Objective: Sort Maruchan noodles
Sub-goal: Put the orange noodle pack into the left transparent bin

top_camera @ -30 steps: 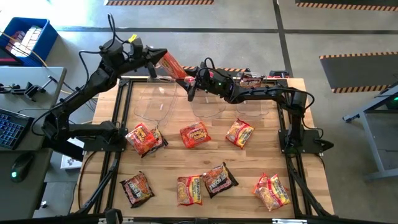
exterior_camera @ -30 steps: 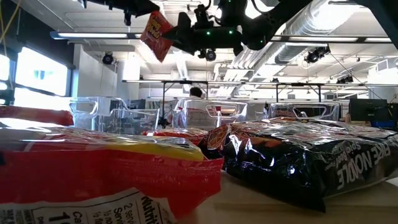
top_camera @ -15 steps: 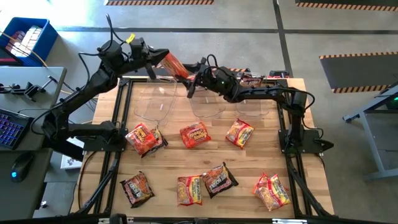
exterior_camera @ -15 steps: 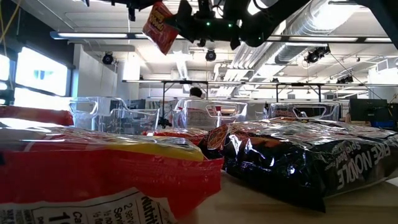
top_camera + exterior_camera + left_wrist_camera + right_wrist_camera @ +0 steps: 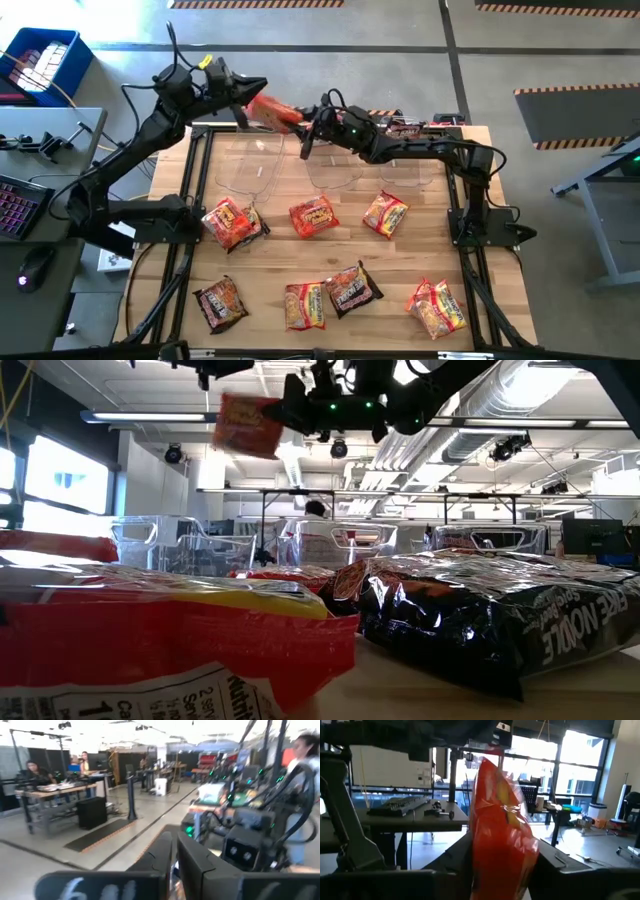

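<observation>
Handover of one orange-red packet (image 5: 272, 110) in mid-air above the far edge of the worktop (image 5: 400, 260), over the row of clear bins (image 5: 250, 165). The left gripper (image 5: 243, 103) is just clear of the packet's left end, its fingers nearly together and empty; the right gripper (image 5: 308, 128) has its fingers around the opposite end, the packet (image 5: 501, 827) standing between them in the right wrist view. The packet's long axis runs from one gripper to the other, so both arms are equally near. Open air surrounds the packet; the bins lie directly below. The remaining packets (image 5: 314, 217) lie scattered flat on the worktop nearer the front, well apart from both arms.
</observation>
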